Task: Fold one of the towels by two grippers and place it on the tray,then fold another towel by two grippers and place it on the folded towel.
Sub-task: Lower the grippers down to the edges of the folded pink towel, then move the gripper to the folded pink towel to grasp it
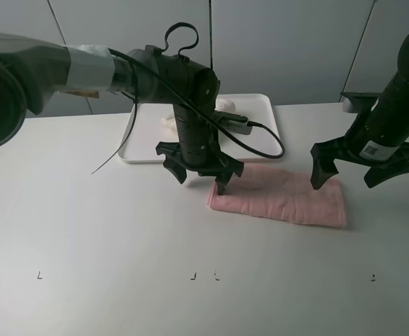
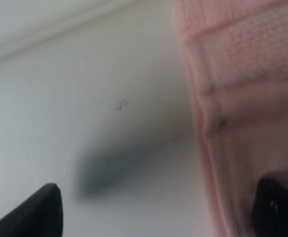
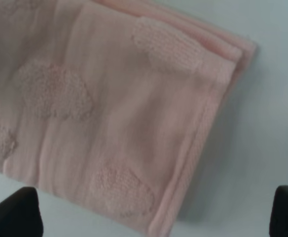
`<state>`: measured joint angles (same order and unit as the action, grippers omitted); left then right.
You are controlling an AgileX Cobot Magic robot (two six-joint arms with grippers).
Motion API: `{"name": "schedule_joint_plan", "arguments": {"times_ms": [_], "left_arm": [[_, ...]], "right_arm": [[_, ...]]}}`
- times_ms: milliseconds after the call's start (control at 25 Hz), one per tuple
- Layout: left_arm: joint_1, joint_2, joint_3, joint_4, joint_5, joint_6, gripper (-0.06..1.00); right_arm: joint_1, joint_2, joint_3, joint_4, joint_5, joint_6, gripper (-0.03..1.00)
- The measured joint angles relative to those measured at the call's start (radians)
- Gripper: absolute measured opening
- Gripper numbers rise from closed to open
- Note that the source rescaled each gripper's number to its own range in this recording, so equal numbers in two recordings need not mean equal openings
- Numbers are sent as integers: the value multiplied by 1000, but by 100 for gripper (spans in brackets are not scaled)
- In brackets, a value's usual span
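Note:
The pink towel (image 1: 281,196) lies folded into a long strip on the table in front of the tray (image 1: 131,143). My left gripper (image 1: 201,173) hangs open just above its left end; in the left wrist view one finger is over the pink towel (image 2: 247,98) and the other over bare table, the left gripper (image 2: 159,212) holding nothing. The right gripper (image 1: 343,176) stands open above the right end, and the right wrist view shows the pink towel (image 3: 109,113) corner between the fingers of the right gripper (image 3: 151,217). The cream towel (image 1: 169,124) lies on the tray, mostly hidden by the left arm.
The white table (image 1: 85,231) spreads wide to the left and front, with small black marks near its front edge. A black cable (image 1: 260,140) from the left arm loops over the tray's front right corner. A grey wall stands behind the table.

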<state>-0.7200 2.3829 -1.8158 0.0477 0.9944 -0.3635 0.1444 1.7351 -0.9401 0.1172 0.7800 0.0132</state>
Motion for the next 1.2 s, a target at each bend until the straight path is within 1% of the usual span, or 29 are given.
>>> {"name": "schedule_joint_plan", "arguments": {"times_ms": [120,400,680,1200], "left_arm": [[1,8,-6,-4,10,-18,99],[1,11,-9,-4,17,-25,99],[1,11,-9,-4,17,-27,99],[1,11,-9,-4,17,-23,99]], "right_arm": [[-11,13,-23,18,1,-2,100],[-39,64,-44,48,6,-4,100],[-121,135,-64,78,28,-13,100],[-123,234,-64,165,33,-36,100]]}}
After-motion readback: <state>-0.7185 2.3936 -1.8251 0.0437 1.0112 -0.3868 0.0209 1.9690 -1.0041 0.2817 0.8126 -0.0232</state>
